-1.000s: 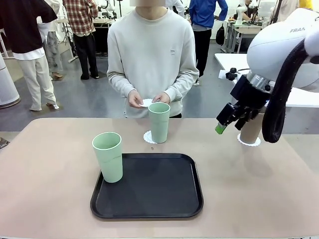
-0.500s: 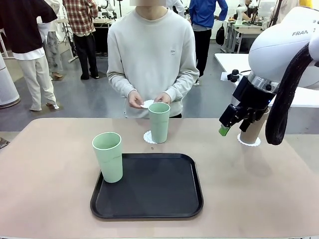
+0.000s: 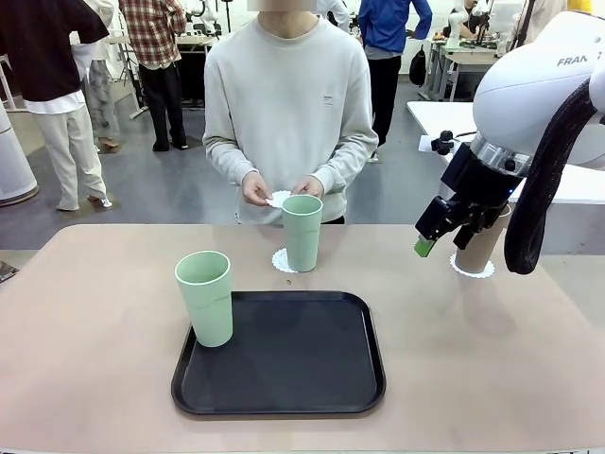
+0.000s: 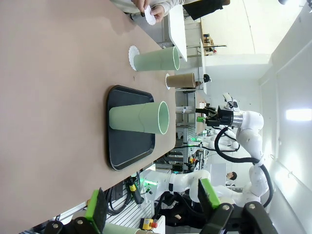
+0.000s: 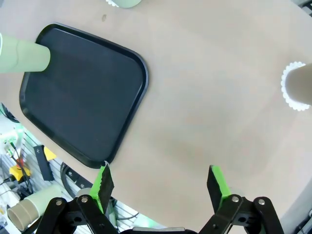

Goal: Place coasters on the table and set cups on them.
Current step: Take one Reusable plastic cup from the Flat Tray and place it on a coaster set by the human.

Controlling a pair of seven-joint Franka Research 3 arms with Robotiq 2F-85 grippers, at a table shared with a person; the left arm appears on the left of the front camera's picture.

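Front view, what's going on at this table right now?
The person at the far side holds a paper doily in both hands. One mint cup already stands on its doily mid-table, and the brown cup on another doily to the right. The second mint cup waits in the black tray. Both the right gripper and left gripper are open, holding nothing.

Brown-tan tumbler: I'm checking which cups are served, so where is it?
In the front view, the brown-tan tapered tumbler stands on a white lacy paper doily at the beige table's far right, right of the black tray.
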